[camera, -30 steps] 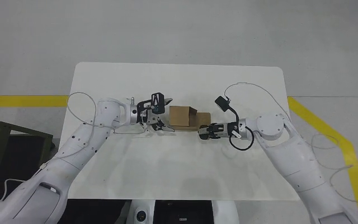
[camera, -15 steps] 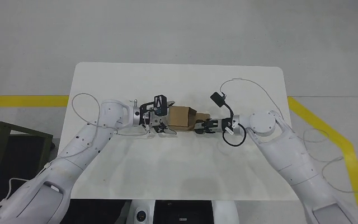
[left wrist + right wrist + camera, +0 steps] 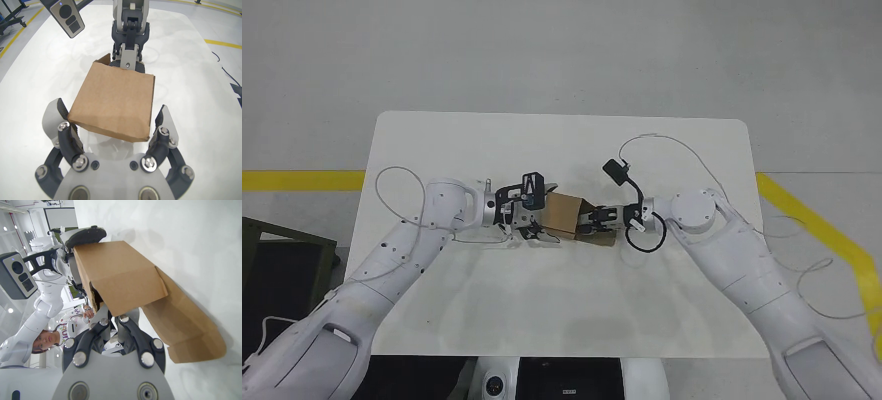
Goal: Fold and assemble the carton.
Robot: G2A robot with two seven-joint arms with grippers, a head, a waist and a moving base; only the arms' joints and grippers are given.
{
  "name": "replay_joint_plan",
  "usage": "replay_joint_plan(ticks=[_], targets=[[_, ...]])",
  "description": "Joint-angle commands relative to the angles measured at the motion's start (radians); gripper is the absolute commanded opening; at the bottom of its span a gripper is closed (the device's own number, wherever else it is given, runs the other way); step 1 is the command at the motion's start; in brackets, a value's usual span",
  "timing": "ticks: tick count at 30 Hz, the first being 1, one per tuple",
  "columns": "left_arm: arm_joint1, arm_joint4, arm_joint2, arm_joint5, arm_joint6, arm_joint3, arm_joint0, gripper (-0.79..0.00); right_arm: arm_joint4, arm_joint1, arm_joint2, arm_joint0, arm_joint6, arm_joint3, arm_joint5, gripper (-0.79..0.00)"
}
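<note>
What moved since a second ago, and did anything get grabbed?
The right pincer slid toward the left pincer, into the carton's open end, and the carton turned slightly. The left pincer edged closer, open around the other end. No clear new grab or release. The carton stayed on the table.

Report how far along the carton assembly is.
Done: the carton stands opened into a box shape on the table. In hand: the open left gripper straddles one end, and the right gripper sits at the opposite, open end. Left: the long lid flap with its tuck tab sticks out unfolded, so that end is not yet closed.
</note>
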Motion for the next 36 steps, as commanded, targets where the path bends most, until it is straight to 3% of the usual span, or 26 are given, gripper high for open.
replay_joint_plan(ticks=[1,8,21,36], targets=[[-0.001,-0.007,-0.003,0.0,-0.005,-0.001,0.003,0.0,0.009,-0.005,-0.006,0.004,0.002,0.013,-0.013,-0.785],[-0.008,-0.065,-0.015,0.015,-0.05,0.001,0.008,0.0,0.033,-0.009,0.01,0.009,0.033,0.044,-0.057,-0.785],[-0.011,-0.1,-0.037,0.003,-0.104,-0.007,0.021,0.0,-0.059,0.05,0.153,-0.062,0.042,-0.032,-0.015,-0.785],[-0.011,-0.097,-0.057,-0.008,-0.128,-0.025,0.031,0.0,-0.078,0.015,0.074,0.015,0.075,0.047,-0.061,-0.785]])
